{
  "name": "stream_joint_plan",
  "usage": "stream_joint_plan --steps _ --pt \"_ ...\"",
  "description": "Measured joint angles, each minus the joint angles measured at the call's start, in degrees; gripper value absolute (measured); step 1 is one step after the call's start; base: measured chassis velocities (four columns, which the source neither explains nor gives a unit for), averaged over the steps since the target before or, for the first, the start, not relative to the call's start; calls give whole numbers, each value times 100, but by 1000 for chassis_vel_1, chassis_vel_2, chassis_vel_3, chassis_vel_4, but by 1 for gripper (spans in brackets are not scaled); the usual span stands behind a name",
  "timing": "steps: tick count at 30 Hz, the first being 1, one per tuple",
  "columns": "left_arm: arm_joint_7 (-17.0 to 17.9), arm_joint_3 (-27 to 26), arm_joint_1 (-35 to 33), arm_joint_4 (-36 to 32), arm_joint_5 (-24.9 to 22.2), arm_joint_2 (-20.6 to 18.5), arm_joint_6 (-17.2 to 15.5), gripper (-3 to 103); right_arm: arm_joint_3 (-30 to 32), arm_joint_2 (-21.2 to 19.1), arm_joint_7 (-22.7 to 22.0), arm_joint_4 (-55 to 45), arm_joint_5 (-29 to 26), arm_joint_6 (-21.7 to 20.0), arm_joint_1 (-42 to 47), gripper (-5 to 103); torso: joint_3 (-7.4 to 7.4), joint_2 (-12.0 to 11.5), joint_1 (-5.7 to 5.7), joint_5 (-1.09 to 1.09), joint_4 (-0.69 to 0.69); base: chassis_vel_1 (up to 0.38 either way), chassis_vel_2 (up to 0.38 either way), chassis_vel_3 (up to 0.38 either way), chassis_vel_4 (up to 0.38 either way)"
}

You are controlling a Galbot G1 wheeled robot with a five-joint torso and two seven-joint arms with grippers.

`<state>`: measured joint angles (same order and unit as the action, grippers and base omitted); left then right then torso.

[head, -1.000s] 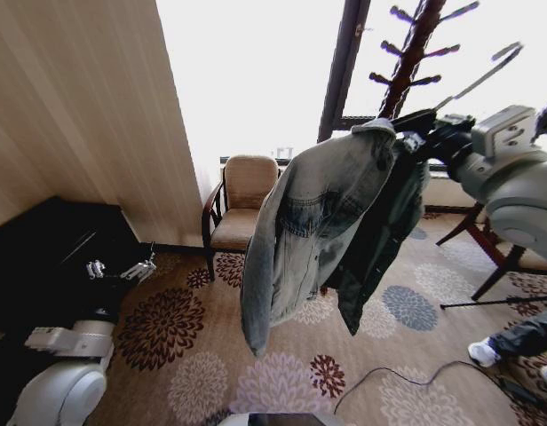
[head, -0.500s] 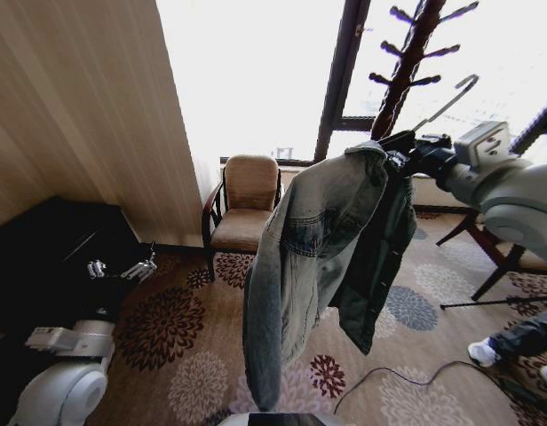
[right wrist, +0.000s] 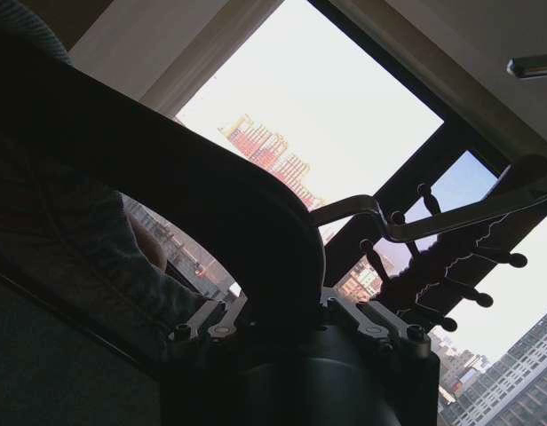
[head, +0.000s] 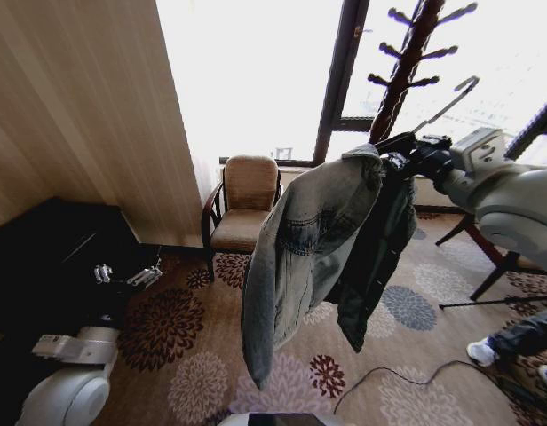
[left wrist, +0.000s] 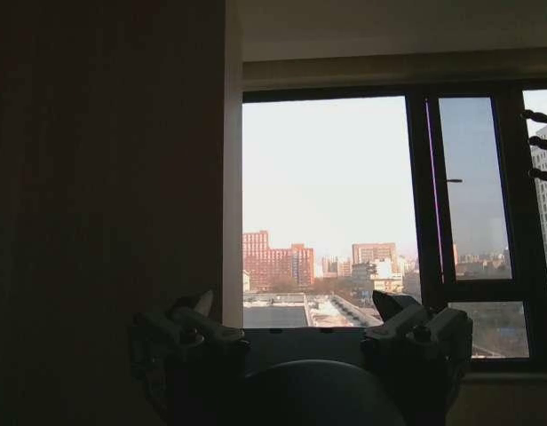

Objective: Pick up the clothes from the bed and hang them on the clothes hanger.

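Observation:
The clothes, a light-blue denim jacket (head: 309, 240), hang draped over the clothes hanger (head: 447, 102), whose hook sticks up to the right. My right gripper (head: 411, 160) is shut on the hanger at the jacket's collar, in mid-air beside the wooden coat stand (head: 402, 62). In the right wrist view the hanger's dark arc (right wrist: 211, 177) runs across my right gripper (right wrist: 291, 311), with denim (right wrist: 51, 257) beneath it and the coat stand (right wrist: 451, 266) behind the hook. My left gripper (head: 127, 275) waits low at the left, open (left wrist: 296, 306). The bed is out of view.
An armchair (head: 242, 213) stands under the window behind the jacket. Black furniture (head: 51, 257) lies at the left along the striped wall. A cable (head: 389, 377) crosses the patterned carpet, and a person's shoe (head: 487, 352) is at the right, near slanted wooden legs (head: 487, 257).
My right arm has lowered the hanger a little and drawn it left, closer to the coat stand. The jacket's lower part has swung. The left arm has barely shifted.

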<state>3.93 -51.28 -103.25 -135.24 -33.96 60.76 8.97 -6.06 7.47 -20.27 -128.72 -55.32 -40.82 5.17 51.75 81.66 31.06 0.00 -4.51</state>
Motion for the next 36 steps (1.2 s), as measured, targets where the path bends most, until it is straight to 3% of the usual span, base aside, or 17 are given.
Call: stream_joint_plan --steps 16,36 --pt "-18 5 24 26 131 11 116 100 -23 -17 -250 -62 -128 -85 82 25 -2 3 -3 0 -1 -58 42 45 -52" --pt "-22 -1 63 11 183 1 164 100 -41 48 -296 -67 -100 -134 132 25 -3 -5 -4 -1 0 -234 218 219 -239"
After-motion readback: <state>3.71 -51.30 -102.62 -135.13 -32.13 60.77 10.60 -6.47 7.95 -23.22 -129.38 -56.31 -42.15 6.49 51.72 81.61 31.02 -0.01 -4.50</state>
